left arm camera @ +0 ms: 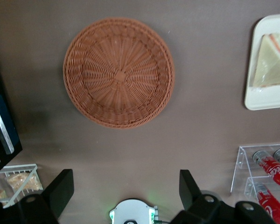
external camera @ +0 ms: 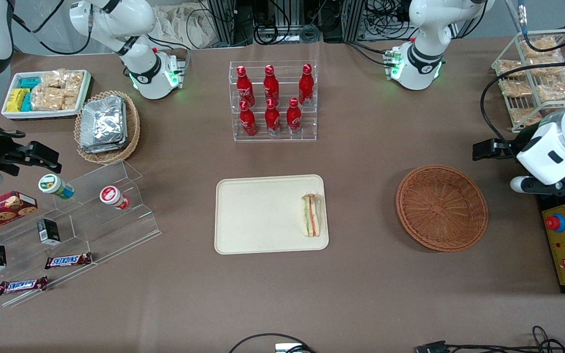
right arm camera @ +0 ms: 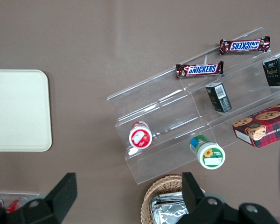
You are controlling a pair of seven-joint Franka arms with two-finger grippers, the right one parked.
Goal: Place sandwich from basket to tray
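I see my claw (left arm camera: 126,186) wide open and holding nothing, up high near the empty basket (external camera: 442,207), and the sandwich (external camera: 311,214) already lies on the tray (external camera: 263,215), well apart toward the basket end.

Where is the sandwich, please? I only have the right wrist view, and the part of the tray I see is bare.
Observer: The sandwich lies on the tray, along its edge nearest the basket.
Operator: Does the basket hold anything?
Observer: No, the basket is empty.
Operator: And the gripper?
Observer: The gripper is open, holding nothing, raised above the table beside the basket.
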